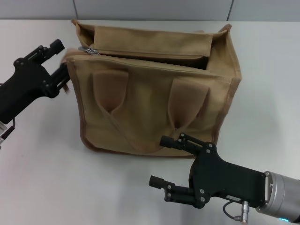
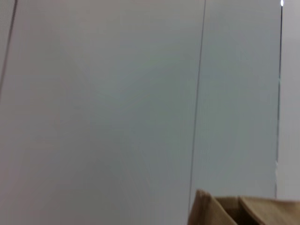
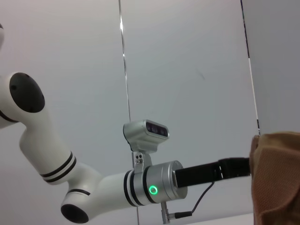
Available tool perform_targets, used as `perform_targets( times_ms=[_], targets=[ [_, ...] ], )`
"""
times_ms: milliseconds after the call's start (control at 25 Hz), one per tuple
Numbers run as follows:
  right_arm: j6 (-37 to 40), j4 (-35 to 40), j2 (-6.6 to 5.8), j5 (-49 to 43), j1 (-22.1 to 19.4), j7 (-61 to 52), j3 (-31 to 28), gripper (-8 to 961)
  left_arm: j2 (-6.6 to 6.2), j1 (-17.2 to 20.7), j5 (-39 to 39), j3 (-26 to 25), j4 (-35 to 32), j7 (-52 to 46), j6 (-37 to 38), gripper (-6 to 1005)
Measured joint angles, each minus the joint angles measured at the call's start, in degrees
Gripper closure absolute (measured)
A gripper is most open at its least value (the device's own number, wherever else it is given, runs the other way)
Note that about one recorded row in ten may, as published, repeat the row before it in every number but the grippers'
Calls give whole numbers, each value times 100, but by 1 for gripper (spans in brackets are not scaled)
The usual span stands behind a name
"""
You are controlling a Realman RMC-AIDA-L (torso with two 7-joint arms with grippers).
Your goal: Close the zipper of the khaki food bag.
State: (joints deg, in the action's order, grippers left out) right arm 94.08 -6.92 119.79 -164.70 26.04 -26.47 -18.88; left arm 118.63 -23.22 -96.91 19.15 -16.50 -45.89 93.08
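The khaki food bag [image 1: 154, 101] stands upright on the white table, one looped handle hanging down the near side. Its top gapes open towards the right end. The zipper's silver pull tab [image 1: 89, 49] sits at the bag's top left corner, and the zipper line runs right along the top edge. My left gripper [image 1: 63, 60] is open beside that corner, just left of the pull tab and not holding it. My right gripper [image 1: 157, 161] is open and empty above the table in front of the bag. One bag corner shows in the left wrist view [image 2: 243, 211] and in the right wrist view [image 3: 276, 178].
The white table [image 1: 47, 178] spreads around the bag. A grey panelled wall [image 1: 154, 8] runs behind it. The right wrist view shows my left arm [image 3: 154, 187] reaching to the bag.
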Motion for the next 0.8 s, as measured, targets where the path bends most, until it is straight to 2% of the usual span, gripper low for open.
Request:
perform_targets(
  times_ms=[80,200,480,600,800],
  targets=[
    [-19,-17,0,0,5,0,-1,163,22,15,172,-17,91,71,55,361],
    [-75,-60,0,0,3,18,-2,164,19,-1,235,17,158,117,71,533],
    [-96,-102,3,0,-18,82,-6,164,15,-19,235,4,167,90,89,841],
    [-96,-189,5,23,-44,72,-65,164,16,-91,256,-24,221,-344,123,958],
    [-60,-322,6,33,-104,71,-130,163,1,-265,278,13,184,-1078,124,966]
  ],
)
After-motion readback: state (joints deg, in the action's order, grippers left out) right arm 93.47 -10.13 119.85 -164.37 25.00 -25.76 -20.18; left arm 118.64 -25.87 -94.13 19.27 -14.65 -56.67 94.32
